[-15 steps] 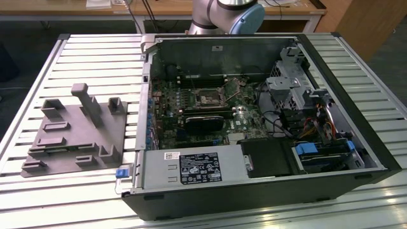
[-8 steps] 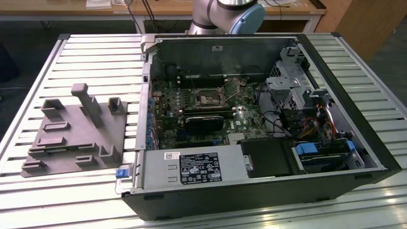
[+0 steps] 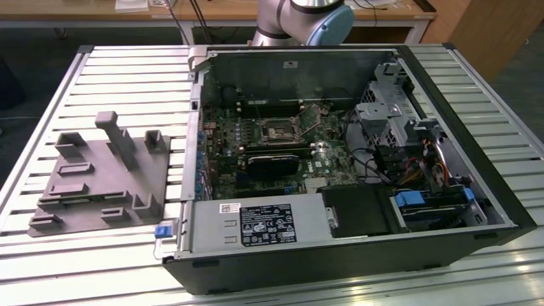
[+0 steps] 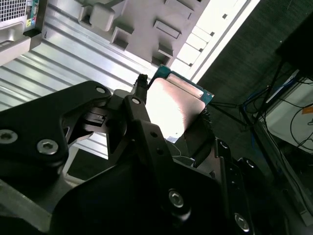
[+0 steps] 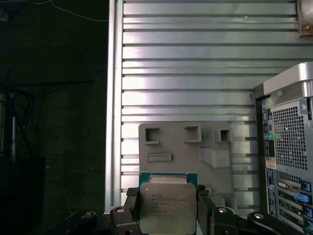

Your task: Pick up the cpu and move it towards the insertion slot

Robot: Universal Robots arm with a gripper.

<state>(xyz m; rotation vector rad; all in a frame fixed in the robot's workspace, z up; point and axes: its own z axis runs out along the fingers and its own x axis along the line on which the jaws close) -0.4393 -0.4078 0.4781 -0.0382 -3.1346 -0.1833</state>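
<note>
Jaws are closed on the cpu [image 5: 163, 208], one finger on each side edge, so your gripper [image 4: 171, 115] holds it by the rim with its metal lid facing the first wrist view. You carry it raised above the grey fixture [image 5: 188, 152] and slatted table [image 5: 195, 73]. Treat it as light, stiff and fragile: edges are the right hold, never the underside contacts. The slot [image 3: 278, 132] sits well apart, inside the case [image 3: 476, 159].

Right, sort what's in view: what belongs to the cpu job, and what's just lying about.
Job:
- cpu, clamped in the gripper
- insertion slot on the motherboard

Lying about:
- grey fixture plate on the slatted table
- long black card
- power supply
</note>
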